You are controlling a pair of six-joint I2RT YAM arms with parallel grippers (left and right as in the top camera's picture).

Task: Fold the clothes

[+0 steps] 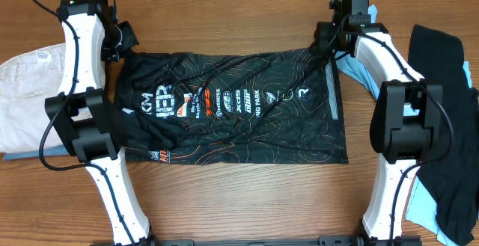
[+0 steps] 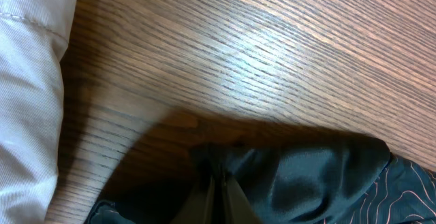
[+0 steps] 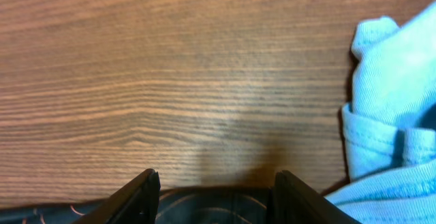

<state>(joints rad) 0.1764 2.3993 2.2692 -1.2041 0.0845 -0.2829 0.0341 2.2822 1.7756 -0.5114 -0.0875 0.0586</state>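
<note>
Overhead: the jersey (image 1: 239, 111) is lying spread flat at the middle of the counter (image 1: 224, 14), its long axis running from the left edge toward the right edge. Both arms are reaching to its far side. The left fingers (image 1: 127, 48) are sitting at the cloth's far-left corner and the right fingers (image 1: 323, 44) at its far-right corner, each arm nearest its own corner. A beige garment (image 1: 30, 89) is lying by the left edge. A plain black garment (image 1: 449, 126) and a light blue shirt (image 1: 352, 70) are lying by the right edge.

Left wrist: the left fingers (image 2: 197, 207) are pressing together on a bunched fold of the jersey (image 2: 306, 176), so they are judged clamped.

Right wrist: the right fingers (image 3: 139, 197) are standing apart and gripping nothing. The jersey's far edge (image 3: 211, 207) is lying between their tips, and the light blue shirt (image 3: 395, 115) is lying just beside them.

Judgement: the right side is needing closure before the far edge goes toward the near edge, across the short axis.
</note>
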